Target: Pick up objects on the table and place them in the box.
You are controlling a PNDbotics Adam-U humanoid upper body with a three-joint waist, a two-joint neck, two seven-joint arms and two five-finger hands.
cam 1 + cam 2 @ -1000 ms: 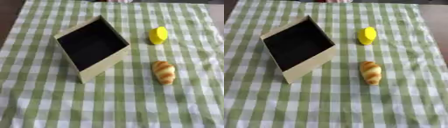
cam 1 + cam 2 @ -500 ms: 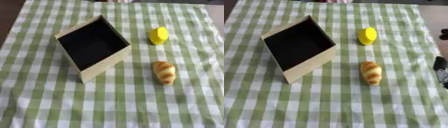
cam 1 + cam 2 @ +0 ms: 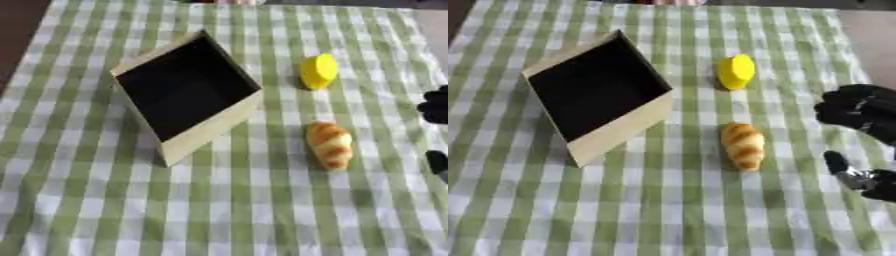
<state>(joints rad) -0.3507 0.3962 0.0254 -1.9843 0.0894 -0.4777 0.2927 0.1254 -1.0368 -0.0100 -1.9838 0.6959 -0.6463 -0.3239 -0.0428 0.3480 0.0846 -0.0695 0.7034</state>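
Right eye view: right hand (image 3: 859, 111), fingers wide open on nothing, sits just right of the croissant (image 3: 743, 145), whose long axis runs near-to-far beside the box (image 3: 619, 131); left hand unseen.

A green-and-white checked cloth (image 3: 227, 210) is covering the table, reaching every edge but the far right corner, where bare grey surface (image 3: 872, 35) is showing beside it.

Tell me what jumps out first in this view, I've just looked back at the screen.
The open box with its dark inside sits left of centre on the green checked cloth. To its right lie a yellow cup-like object and, nearer, a croissant. The right hand shows at the right edge, holding nothing.
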